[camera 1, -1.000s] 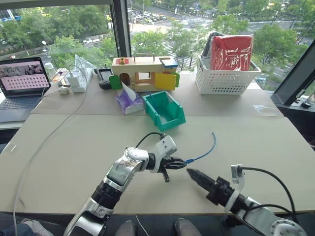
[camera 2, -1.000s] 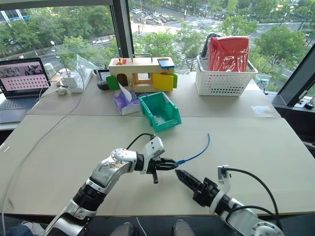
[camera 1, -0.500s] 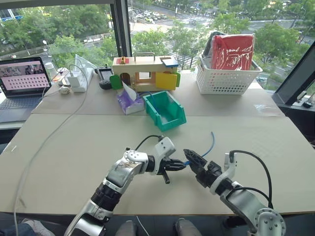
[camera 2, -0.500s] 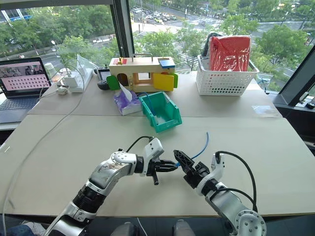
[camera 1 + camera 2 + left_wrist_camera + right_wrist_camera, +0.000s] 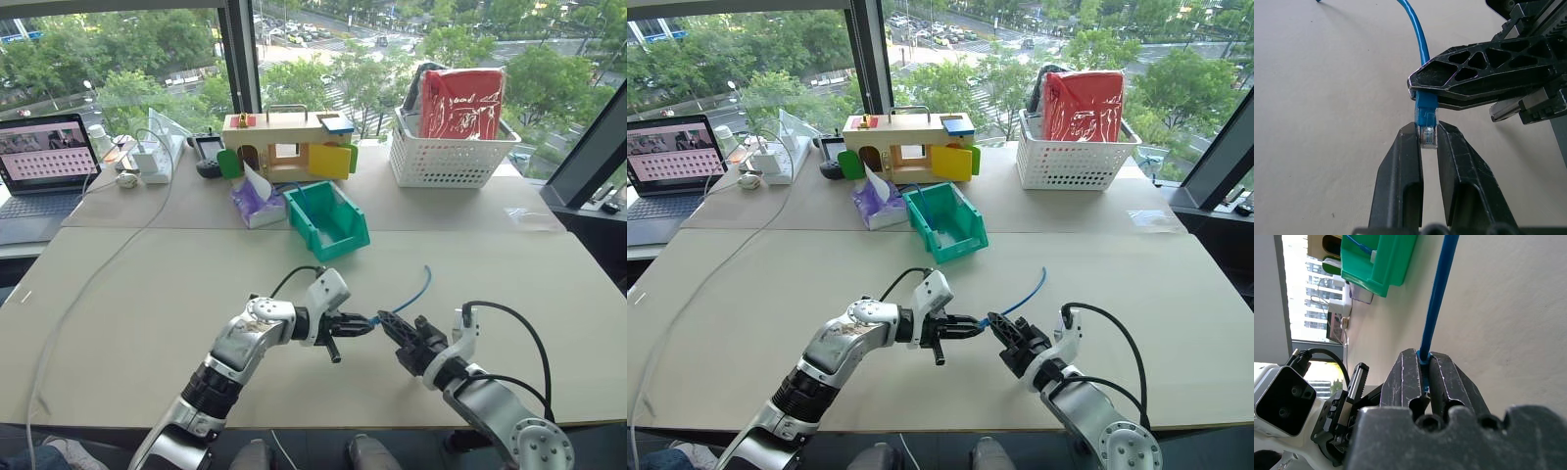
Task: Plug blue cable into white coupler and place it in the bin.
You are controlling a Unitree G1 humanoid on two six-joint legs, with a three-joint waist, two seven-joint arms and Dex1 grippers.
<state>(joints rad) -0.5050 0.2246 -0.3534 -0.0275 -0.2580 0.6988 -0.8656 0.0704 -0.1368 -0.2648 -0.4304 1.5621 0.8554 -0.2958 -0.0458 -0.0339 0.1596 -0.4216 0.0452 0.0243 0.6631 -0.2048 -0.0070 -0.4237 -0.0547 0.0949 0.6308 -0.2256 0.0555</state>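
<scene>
The blue cable [image 5: 412, 293] arcs up off the tabletop at centre, its clear plug [image 5: 1427, 135] pinched between the fingers of my left gripper [image 5: 365, 321]. My right gripper [image 5: 384, 319] meets it tip to tip and is shut on the blue cord [image 5: 1437, 298] just behind the plug. The teal bin [image 5: 343, 242] stands farther back, beyond both grippers. A small white piece [image 5: 1373, 255] with a bit of blue cord lies inside it; I cannot tell whether that is the white coupler.
Behind the bin are a purple tissue pack [image 5: 257, 203], a wooden box with coloured doors [image 5: 289, 145] and a white lattice basket [image 5: 449, 157]. A laptop [image 5: 44, 162] sits far left, and a long grey cable [image 5: 93, 279] trails across the table's left side.
My right gripper came in from the lower right, open, to the cable and shut on the cord just behind the plug. The left arm stayed in place.
</scene>
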